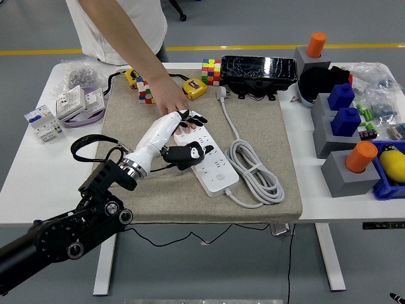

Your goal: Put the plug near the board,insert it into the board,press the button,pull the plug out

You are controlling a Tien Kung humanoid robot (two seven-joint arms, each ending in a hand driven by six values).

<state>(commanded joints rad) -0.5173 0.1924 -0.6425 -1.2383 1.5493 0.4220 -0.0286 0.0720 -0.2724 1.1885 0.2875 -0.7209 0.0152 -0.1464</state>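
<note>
Person's hand [169,99] crowds the power strip's [212,161] far end, seemingly touching; coiled cable [256,171] blocks right; near mat [164,202] open.

A white rectangular table [25,196] stands on grey smooth floor [253,25]. A yellow floor line [253,47] runs behind it.

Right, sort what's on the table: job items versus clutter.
Job: power strip; black plug under the left hand; a person's hand steadying the strip.
Clutter: colour cubes, yellow tape measure, orange cylinders, blue blocks.
</note>
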